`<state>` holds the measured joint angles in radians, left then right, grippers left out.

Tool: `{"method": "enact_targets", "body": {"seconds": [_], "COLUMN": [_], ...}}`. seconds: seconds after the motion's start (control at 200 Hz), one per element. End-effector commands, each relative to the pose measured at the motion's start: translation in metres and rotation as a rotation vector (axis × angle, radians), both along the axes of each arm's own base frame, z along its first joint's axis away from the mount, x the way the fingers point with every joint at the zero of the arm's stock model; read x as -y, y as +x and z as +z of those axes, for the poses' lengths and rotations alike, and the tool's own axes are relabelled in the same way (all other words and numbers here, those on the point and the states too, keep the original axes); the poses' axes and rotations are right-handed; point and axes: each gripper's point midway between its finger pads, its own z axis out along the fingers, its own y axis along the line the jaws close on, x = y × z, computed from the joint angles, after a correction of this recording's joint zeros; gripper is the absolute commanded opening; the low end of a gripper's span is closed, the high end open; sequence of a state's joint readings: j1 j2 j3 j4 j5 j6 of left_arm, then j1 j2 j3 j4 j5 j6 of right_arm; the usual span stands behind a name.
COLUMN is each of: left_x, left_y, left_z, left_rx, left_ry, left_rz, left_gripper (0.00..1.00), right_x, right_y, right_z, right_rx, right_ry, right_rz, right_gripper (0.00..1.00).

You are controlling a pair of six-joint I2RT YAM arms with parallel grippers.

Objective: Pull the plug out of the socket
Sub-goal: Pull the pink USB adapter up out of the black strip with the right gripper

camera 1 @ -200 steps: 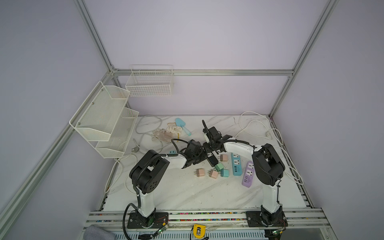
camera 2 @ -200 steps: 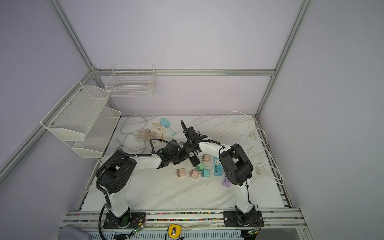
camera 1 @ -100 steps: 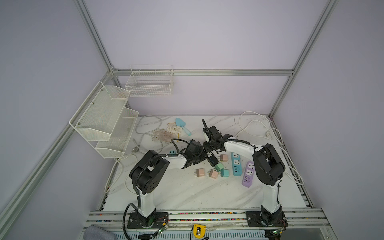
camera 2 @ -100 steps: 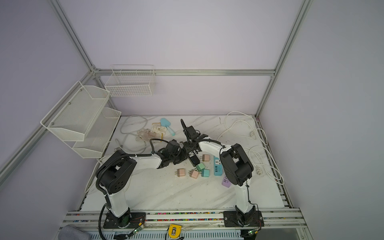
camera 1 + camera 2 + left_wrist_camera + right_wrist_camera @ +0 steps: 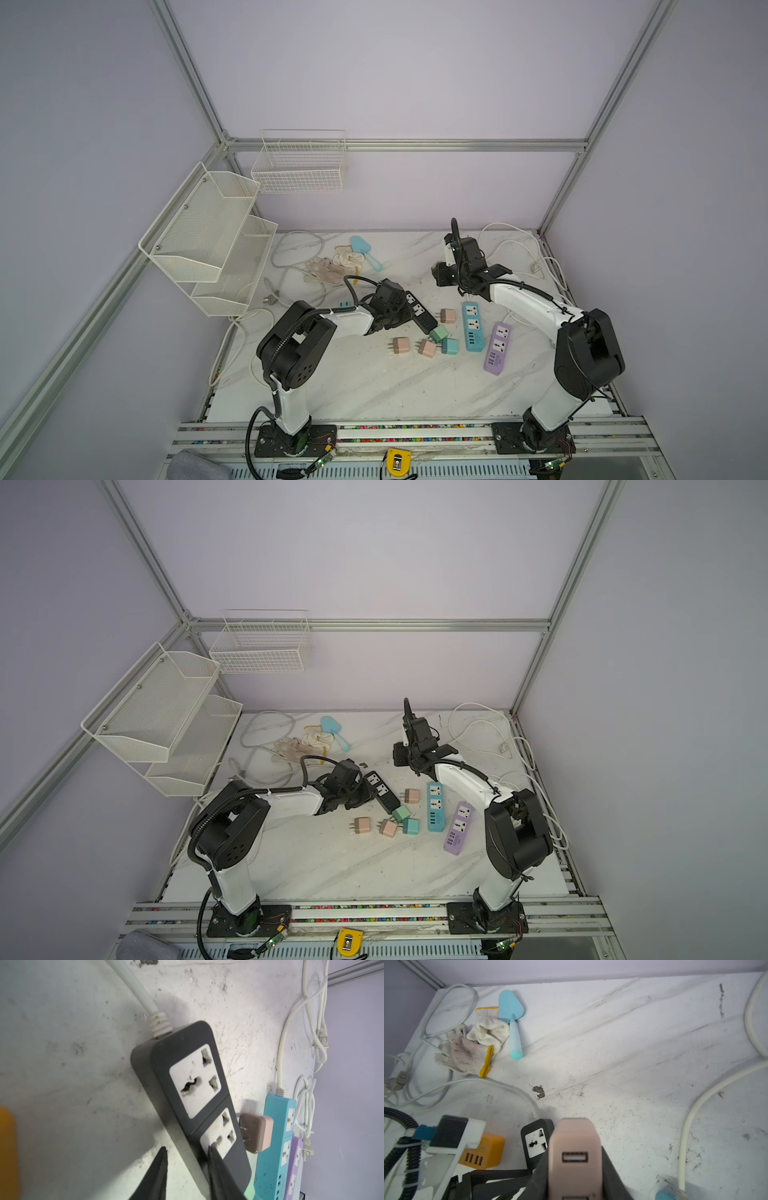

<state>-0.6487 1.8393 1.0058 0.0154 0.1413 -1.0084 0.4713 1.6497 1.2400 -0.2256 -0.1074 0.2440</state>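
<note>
One plug (image 5: pixel 572 1136) (pink) in right tool (image 5: pixel 574 1153)

No text, brand or number can be read anywhere. The black strip (image 5: pixel 193 1093) shows only bare socket faces, and the plug (image 5: pixel 575 1142) only its USB ports; any finer print is too small to tell.

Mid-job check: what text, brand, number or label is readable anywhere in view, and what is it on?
No text can be read in any view.
black power strip: plain socket faces, no print.
pink plug: USB ports only, no lettering.
teal power strip and purple power strip: any print is too small to read.
</note>
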Motion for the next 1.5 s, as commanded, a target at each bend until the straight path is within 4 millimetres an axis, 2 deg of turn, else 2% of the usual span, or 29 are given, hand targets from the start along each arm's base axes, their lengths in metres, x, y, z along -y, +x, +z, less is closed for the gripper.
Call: {"method": "enact_targets", "body": {"seconds": [0.0, 0.13, 0.295, 0.68, 0.73, 0.745, 0.78, 0.94, 1.07, 1.495], "left_x": [0.014, 0.013, 0.007, -0.034, -0.039, -0.041, -0.045, -0.06, -0.064, -0.075], "left_y": [0.006, 0.004, -0.001, -0.026, -0.03, -0.032, -0.034, -0.042, -0.046, -0.055], "left_z": [0.046, 0.063, 0.087, 0.117, 0.113, 0.124, 0.127, 0.129, 0.131, 0.115], "left_rx": [0.078, 0.11, 0.156, 0.244, 0.246, 0.273, 0.286, 0.293, 0.311, 0.252], "left_ry": [-0.04, -0.054, -0.054, 0.023, 0.042, 0.029, 0.033, 0.076, 0.086, 0.091], "left_rz": [-0.07, -0.079, -0.099, -0.074, -0.075, -0.072, -0.075, -0.088, -0.112, -0.109], "left_gripper": [0.34, 0.35, 0.38, 0.46, 0.47, 0.47, 0.48, 0.51, 0.52, 0.54], "right_x": [0.001, 0.006, 0.0, 0.017, 0.015, 0.014, 0.013, 0.01, 0.01, 0.01], "right_y": [-0.006, -0.007, -0.009, 0.001, 0.002, 0.002, 0.003, 0.008, 0.013, 0.025], "right_z": [0.008, 0.006, -0.002, -0.033, -0.034, -0.034, -0.038, -0.056, -0.064, -0.098], "right_rx": [-0.028, -0.053, -0.088, -0.113, -0.113, -0.112, -0.117, -0.147, -0.148, -0.184], "right_ry": [0.145, 0.229, 0.321, 0.436, 0.456, 0.464, 0.476, 0.487, 0.498, 0.449], "right_rz": [-0.023, -0.063, -0.062, -0.207, -0.204, -0.203, -0.202, -0.221, -0.232, -0.264], "right_gripper": [0.07, 0.07, 0.07, 0.07, 0.07, 0.07, 0.07, 0.07, 0.08, 0.12]}}
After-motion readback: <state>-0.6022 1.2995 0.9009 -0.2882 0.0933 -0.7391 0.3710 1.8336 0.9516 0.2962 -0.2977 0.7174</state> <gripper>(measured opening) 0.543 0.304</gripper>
